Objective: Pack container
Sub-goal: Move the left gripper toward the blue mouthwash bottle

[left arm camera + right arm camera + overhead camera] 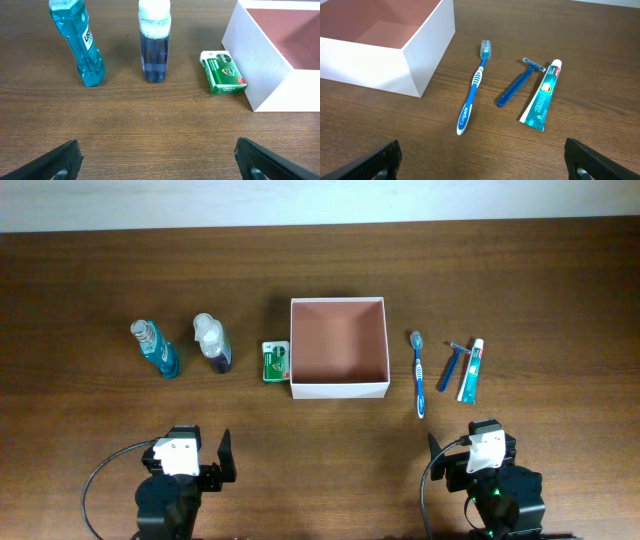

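The container [338,387], a square shallow white box with a pinkish-tan inside, sits mid-table and holds nothing; it also shows in the left wrist view [260,65] and right wrist view [427,45]. Left of it lie a green soap box [275,361] [223,72], a dark blue bottle [213,346] [154,42] and a teal mouthwash bottle [157,350] [80,42]. Right of it lie a blue toothbrush [418,375] [475,90], a blue razor [451,365] [517,85] and a toothpaste tube [471,370] [542,95]. My left gripper [212,460] [157,162] and right gripper [450,462] [482,162] are open, empty, near the front edge.
The dark wooden table [330,440] runs to a pale wall strip at the back [320,200]. Cables loop beside each arm base at the front.
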Robot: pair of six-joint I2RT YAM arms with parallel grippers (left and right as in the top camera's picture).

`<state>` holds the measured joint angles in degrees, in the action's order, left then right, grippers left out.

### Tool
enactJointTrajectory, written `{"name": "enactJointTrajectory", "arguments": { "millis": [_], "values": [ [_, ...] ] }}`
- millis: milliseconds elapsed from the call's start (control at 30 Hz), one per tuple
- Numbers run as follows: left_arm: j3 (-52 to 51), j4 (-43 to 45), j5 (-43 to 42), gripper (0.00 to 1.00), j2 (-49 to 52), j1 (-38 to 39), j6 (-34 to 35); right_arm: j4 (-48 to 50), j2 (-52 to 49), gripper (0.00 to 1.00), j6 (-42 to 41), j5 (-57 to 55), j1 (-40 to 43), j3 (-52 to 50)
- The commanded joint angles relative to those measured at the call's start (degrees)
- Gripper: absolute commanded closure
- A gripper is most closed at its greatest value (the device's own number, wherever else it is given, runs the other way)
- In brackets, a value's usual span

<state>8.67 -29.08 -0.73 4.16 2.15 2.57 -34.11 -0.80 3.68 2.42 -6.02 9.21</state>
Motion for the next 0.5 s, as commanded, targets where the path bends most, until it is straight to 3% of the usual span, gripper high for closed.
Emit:
{"name": "enactJointTrajectory", "arguments": {
  "millis": [0, 233, 467],
  "values": [
    [0.57, 0.15, -1.01, 0.01, -0.59, -0.35, -0.28, 0.11, 0.59, 0.01, 0.35, 0.11, 0.48, -0.37],
    [9.40, -1.25, -0.37, 0.01, 0.15, -0.35, -0.26, 0.11, 0.61, 0.01, 0.33, 0.11, 0.48, -0.37],
    [29.42, -12.79, 8.17, 0.01, 11.98, -0.35, -0.31, 0.11, 0.59, 0.01, 0.35, 0.11, 0.48, -0.37]
  ]
}}
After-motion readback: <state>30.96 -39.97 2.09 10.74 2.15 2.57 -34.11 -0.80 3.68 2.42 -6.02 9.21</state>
